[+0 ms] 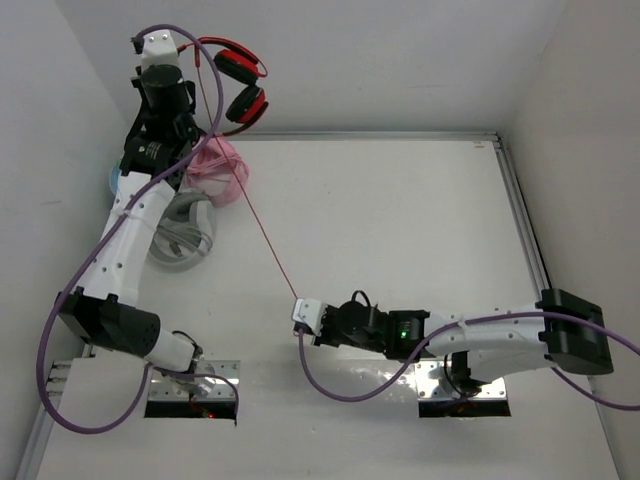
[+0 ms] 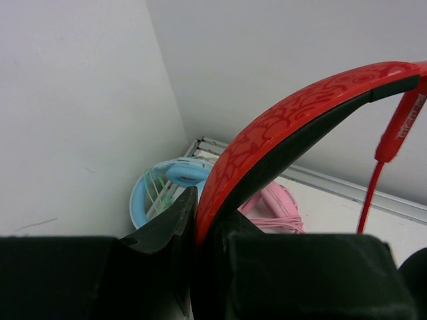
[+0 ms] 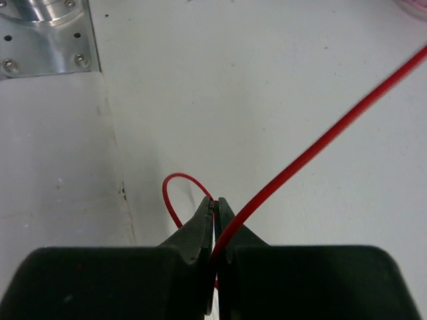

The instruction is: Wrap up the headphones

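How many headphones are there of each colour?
Red headphones: 1
Pink headphones: 1
Blue headphones: 1
Grey headphones: 1
Total: 4
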`<control>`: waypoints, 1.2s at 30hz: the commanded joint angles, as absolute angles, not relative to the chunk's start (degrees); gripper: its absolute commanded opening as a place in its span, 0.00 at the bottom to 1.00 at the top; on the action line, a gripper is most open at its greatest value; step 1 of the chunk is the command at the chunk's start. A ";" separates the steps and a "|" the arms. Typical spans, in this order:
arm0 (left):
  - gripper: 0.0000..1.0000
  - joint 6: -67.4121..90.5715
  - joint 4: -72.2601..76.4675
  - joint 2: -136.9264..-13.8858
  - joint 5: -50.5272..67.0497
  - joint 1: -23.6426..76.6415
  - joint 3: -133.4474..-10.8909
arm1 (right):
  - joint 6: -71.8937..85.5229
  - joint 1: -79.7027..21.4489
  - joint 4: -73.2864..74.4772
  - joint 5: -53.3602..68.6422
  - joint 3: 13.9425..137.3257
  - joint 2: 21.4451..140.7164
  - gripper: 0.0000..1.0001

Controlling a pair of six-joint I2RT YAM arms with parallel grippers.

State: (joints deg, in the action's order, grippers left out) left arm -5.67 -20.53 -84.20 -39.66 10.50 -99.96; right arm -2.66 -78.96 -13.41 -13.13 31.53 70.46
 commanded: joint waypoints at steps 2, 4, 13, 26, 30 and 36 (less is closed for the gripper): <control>0.00 -6.50 -8.89 -82.79 -39.37 9.93 -97.04 | -5.62 -82.53 -10.73 -14.76 36.82 69.17 0.00; 0.00 -9.31 -6.78 -83.23 -38.85 10.02 -93.00 | -7.20 -84.54 -8.45 -14.42 39.19 68.73 0.00; 0.00 -25.30 1.32 -84.20 -26.20 12.47 -75.25 | -20.20 -83.60 -10.19 -31.36 46.49 56.78 0.00; 0.00 -45.27 -4.73 -70.50 -22.24 37.70 -53.79 | -25.67 -50.91 -8.36 -33.14 60.29 60.81 0.00; 0.00 -44.65 -9.47 -68.56 -23.99 42.27 -53.35 | -20.22 -37.31 -6.51 -26.38 61.43 62.40 0.00; 0.00 -42.98 -12.92 -66.01 -27.94 48.69 -52.74 | -14.07 -25.50 -5.09 -19.25 63.99 69.42 0.00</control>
